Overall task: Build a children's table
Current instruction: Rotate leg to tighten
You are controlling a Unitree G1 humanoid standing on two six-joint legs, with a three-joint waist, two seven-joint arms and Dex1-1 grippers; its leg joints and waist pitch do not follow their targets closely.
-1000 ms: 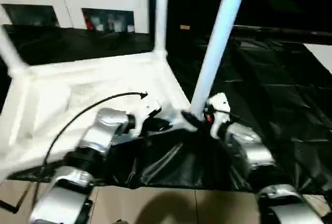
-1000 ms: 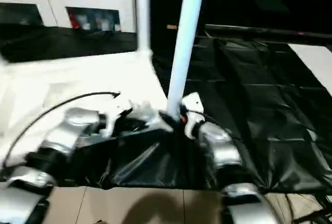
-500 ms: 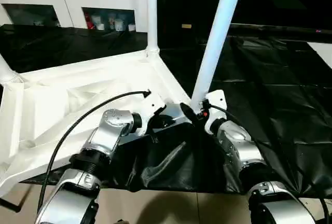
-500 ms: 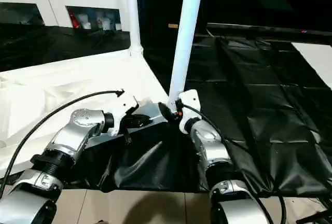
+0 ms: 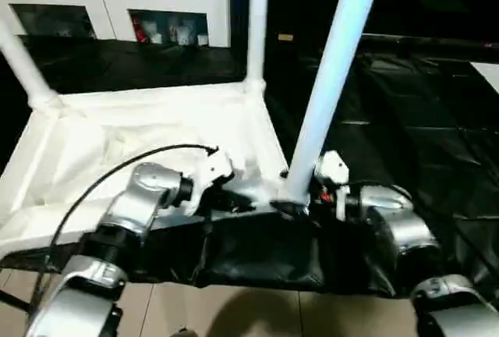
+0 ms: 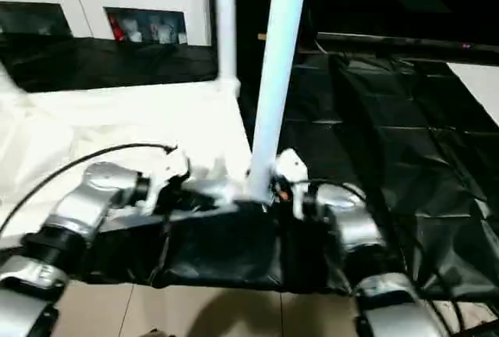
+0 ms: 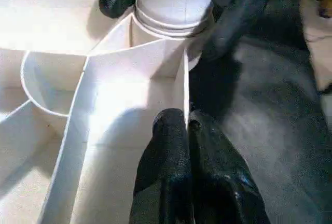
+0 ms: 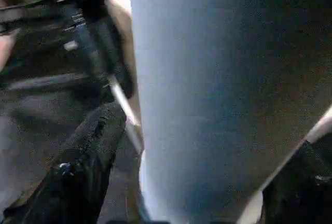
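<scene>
The children's table (image 5: pixel 140 130) lies upside down on the black-covered work table, all white, with legs standing up from its corners. The nearest leg (image 5: pixel 331 87) rises from the front right corner socket (image 7: pixel 174 6). My left gripper (image 7: pixel 185 125) is shut on the thin rim wall beside that socket, and it also appears under the silver forearm (image 5: pixel 234 196). My right gripper (image 5: pixel 300 196) is open around the foot of that leg (image 8: pixel 207 79), one black finger (image 8: pixel 88 167) on each side.
A second leg (image 5: pixel 256 25) stands at the back corner and a third leg (image 5: pixel 23 64) at the far left. White cabinets (image 5: pixel 117 9) line the back wall. The black cover (image 5: pixel 421 118) stretches right; its front edge (image 5: pixel 257 263) hangs over a beige floor.
The camera has shifted. My right gripper's fingers have spread wider around the leg's foot, and that forearm now lies more sideways. The left gripper keeps its pinch on the rim.
</scene>
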